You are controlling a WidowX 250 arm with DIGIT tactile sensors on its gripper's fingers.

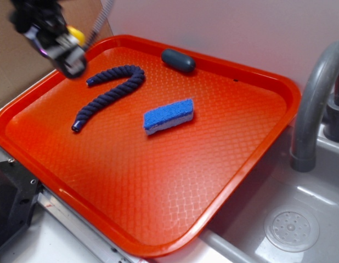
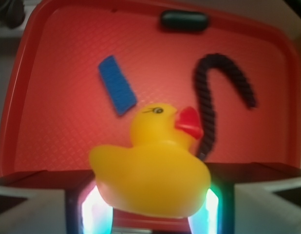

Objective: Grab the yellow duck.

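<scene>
Holding yellow duck point(image 2: 150, 168) clamped between end effector point(image 1: 62, 46) fingers, raised above far-left corner of orange tray point(image 1: 158, 219). Grasp step appears complete; next move calls only for steady hold.

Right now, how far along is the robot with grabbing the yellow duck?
The grab looks done: in the wrist view the yellow duck sits between the fingers, and in the exterior view the gripper is raised above the far left corner of the orange tray. The blue sponge, rope and dark oval object lie untouched. Nothing obvious remains.
</scene>
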